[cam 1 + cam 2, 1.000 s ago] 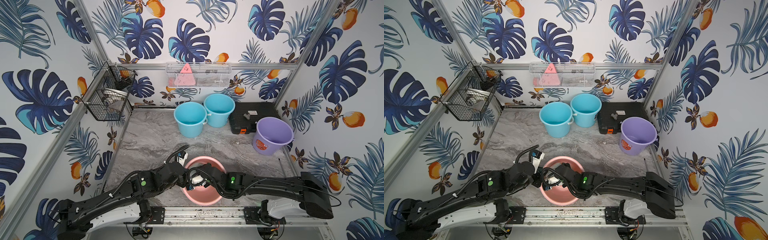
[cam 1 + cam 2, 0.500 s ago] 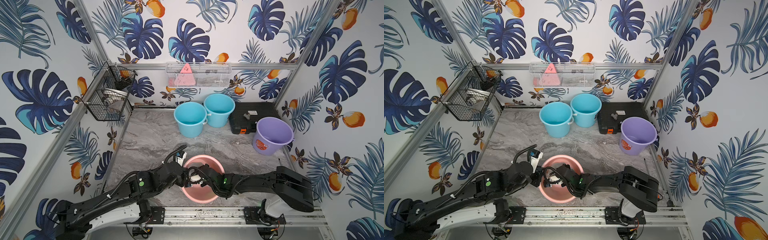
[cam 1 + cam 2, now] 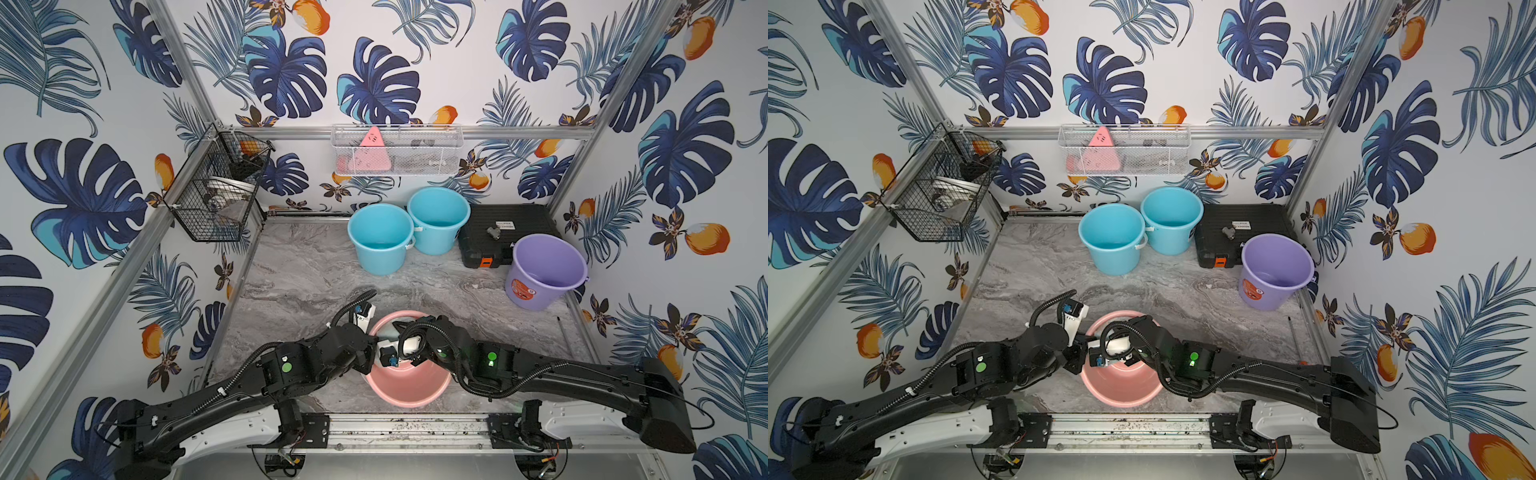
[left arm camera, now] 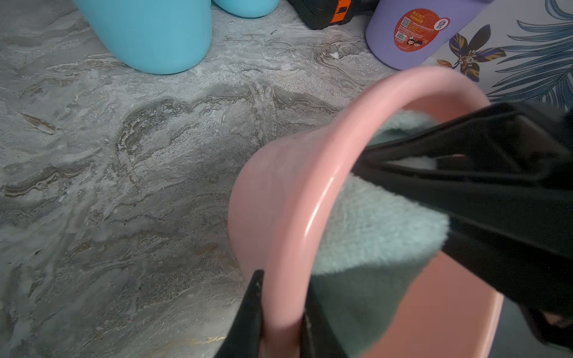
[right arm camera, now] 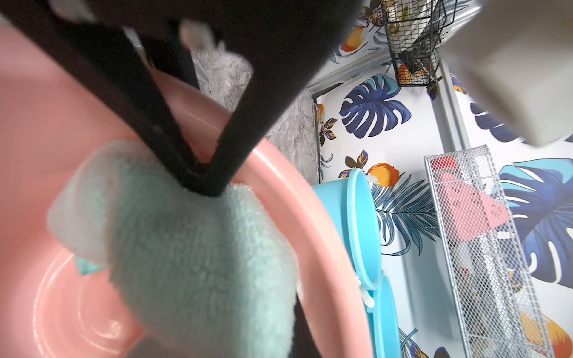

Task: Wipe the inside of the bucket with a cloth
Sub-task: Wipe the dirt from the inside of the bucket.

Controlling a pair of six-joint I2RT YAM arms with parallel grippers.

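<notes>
A pink bucket [image 3: 409,390] [image 3: 1121,390] stands at the front middle of the marble floor, and both arms meet over it. My left gripper [image 4: 283,285] is shut on the bucket's rim [image 4: 273,186], one finger outside and one inside; the left wrist view shows it [image 5: 203,173] pinching that rim. The pale mint cloth [image 5: 192,254] [image 4: 372,223] hangs inside against the bucket wall [image 5: 62,124]. My right gripper [image 4: 361,165] is shut on the cloth, with only its fingertips pressed into the fabric. In both top views the wrists cover only part of the cloth.
Two blue buckets [image 3: 380,239] [image 3: 438,218] stand at the back, with a black case [image 3: 505,232] and a purple bucket [image 3: 544,270] to their right. A black wire basket [image 3: 216,195] hangs on the left wall and a white mesh basket [image 3: 397,151] on the back wall.
The right arm drew in close over the bucket, then stretched back out, dragging the cloth along the inner wall. The left gripper kept its hold on the rim.
</notes>
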